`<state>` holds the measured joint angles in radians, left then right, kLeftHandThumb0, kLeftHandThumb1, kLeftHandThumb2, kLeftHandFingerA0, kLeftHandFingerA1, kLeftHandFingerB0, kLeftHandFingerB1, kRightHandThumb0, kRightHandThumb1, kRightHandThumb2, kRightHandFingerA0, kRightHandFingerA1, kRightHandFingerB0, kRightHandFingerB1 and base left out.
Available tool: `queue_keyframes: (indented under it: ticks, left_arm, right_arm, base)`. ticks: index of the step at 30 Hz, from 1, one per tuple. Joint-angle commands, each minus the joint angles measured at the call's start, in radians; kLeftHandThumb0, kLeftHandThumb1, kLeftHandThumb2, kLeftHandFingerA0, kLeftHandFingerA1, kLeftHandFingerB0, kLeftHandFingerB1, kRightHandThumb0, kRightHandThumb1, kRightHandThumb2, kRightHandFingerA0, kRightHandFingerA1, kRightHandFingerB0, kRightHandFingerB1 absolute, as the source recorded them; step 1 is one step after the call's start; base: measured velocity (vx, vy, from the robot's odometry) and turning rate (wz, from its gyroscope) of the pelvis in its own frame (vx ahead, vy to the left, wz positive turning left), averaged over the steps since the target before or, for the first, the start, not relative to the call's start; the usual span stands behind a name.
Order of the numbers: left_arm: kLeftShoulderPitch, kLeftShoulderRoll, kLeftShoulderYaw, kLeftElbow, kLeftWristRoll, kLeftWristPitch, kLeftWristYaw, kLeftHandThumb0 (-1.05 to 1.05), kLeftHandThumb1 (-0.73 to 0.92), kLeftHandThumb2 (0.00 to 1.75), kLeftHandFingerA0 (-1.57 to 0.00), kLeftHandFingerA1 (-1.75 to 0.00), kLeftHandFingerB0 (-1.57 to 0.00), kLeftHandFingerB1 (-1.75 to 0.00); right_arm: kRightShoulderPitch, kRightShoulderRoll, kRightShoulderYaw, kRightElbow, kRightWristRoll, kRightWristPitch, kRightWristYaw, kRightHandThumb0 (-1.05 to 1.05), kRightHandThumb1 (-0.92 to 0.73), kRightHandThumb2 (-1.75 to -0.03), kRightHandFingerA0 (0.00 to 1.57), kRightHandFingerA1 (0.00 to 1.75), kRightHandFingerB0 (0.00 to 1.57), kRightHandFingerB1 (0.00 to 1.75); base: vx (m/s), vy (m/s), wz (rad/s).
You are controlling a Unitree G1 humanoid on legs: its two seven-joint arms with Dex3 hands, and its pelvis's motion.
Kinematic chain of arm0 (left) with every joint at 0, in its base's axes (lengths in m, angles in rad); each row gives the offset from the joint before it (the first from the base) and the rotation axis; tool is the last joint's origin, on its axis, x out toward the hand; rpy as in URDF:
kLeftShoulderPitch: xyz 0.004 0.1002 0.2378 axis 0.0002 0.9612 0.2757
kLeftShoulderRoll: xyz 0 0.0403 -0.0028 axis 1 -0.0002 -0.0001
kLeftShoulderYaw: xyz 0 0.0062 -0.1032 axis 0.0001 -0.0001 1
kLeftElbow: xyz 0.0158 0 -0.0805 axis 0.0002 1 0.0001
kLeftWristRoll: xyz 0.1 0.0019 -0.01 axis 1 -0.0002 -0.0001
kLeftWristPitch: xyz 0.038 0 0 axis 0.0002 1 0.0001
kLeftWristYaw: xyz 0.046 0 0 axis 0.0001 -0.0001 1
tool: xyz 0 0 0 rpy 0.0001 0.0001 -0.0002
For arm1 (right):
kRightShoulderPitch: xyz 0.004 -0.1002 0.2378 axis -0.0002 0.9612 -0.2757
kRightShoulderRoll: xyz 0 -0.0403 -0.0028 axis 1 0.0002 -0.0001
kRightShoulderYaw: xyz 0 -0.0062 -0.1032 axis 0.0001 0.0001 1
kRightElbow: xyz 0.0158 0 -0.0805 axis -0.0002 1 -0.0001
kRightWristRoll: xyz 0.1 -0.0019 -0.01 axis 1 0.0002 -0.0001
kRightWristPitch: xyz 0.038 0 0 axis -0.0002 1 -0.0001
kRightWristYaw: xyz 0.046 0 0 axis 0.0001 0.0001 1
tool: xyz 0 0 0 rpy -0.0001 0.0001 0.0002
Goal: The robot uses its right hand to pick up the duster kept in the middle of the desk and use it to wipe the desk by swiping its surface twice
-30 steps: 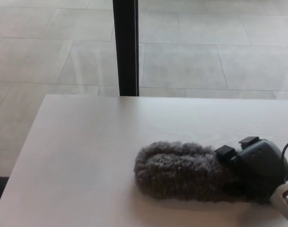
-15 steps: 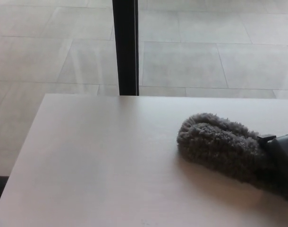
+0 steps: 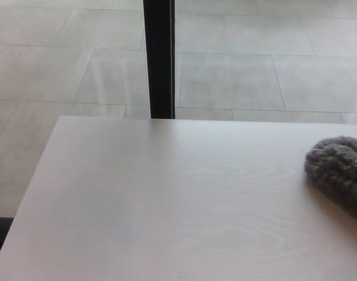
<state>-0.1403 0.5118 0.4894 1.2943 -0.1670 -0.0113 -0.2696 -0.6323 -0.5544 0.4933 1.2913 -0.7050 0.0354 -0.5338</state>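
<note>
A fluffy grey duster lies against the pale wooden desk at the far right edge of the head view, cut off by the frame. Only its rounded tip shows. Neither of my hands shows in the picture; whatever holds the duster is out of frame to the right.
A black vertical post stands behind the desk's far edge. Beyond it is a grey tiled floor. The desk's left edge runs diagonally down the left of the view.
The duster has swept from the desk's middle to the far right, and my right hand on its handle has passed out of view. The camera has shifted slightly.
</note>
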Motion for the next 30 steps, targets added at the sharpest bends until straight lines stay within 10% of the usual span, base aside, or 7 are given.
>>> queue_keyframes:
  ticks: [1, 17, 23, 24, 26, 29, 30]
  left_arm:
    - [0.012, 0.032, 0.010, -0.008, -0.024, -0.013, -0.007, -0.55, 0.56, 0.95, -0.47, -0.69, -0.33, -0.57]
    - [0.000, 0.032, -0.010, -0.008, -0.021, -0.010, -0.002, -0.53, 0.73, 0.62, -0.50, -0.67, -0.37, -0.47]
    - [-0.002, 0.031, -0.004, -0.011, -0.029, -0.001, 0.003, -0.57, 0.57, 0.95, -0.47, -0.68, -0.33, -0.57]
    - [0.001, 0.031, -0.007, -0.014, -0.027, -0.009, -0.003, -0.55, 0.73, 0.61, -0.49, -0.65, -0.33, -0.45]
    - [-0.004, 0.029, -0.013, -0.014, -0.022, -0.012, -0.004, -0.56, 0.57, 0.96, -0.47, -0.69, -0.29, -0.56]
    - [-0.009, 0.028, -0.014, -0.014, -0.023, -0.007, -0.001, -0.52, 0.75, 0.62, -0.50, -0.66, -0.36, -0.47]
    - [-0.011, 0.028, -0.010, -0.012, -0.027, -0.005, -0.004, -0.55, 0.58, 0.95, -0.46, -0.69, -0.31, -0.57]
  right_arm:
    - [0.087, -0.077, -0.052, 0.027, 0.053, 0.141, 0.151, -0.36, -0.60, -0.60, 0.77, 1.60, 0.79, 0.74]
    - [0.012, 0.068, 0.003, -0.044, -0.005, 0.204, 0.172, -0.37, -0.66, -0.60, 0.78, 1.55, 0.74, 0.94]
    - [-0.060, 0.167, 0.044, -0.066, -0.013, 0.198, 0.148, -0.41, -0.62, -0.59, 0.84, 1.57, 0.75, 0.77]
    - [-0.083, 0.201, 0.060, -0.082, -0.024, 0.213, 0.162, -0.42, -0.65, -0.59, 0.84, 1.63, 0.74, 0.86]
    - [-0.102, 0.252, 0.082, -0.126, -0.034, 0.207, 0.144, -0.43, -0.66, -0.64, 0.83, 1.68, 0.72, 1.15]
    - [-0.104, 0.292, 0.102, -0.173, -0.041, 0.206, 0.139, -0.41, -0.51, -0.95, 1.15, 1.33, 0.78, 1.04]
    - [-0.094, 0.320, 0.127, -0.217, -0.061, 0.198, 0.120, -0.36, -0.69, -0.64, 0.86, 1.71, 0.75, 1.12]
  base:
    - [0.00, 0.000, 0.00]
    - [0.00, 0.000, 0.00]
    - [0.00, 0.000, 0.00]
    - [0.00, 0.000, 0.00]
    - [0.00, 0.000, 0.00]
    - [0.00, 0.000, 0.00]
    - [0.00, 0.000, 0.00]
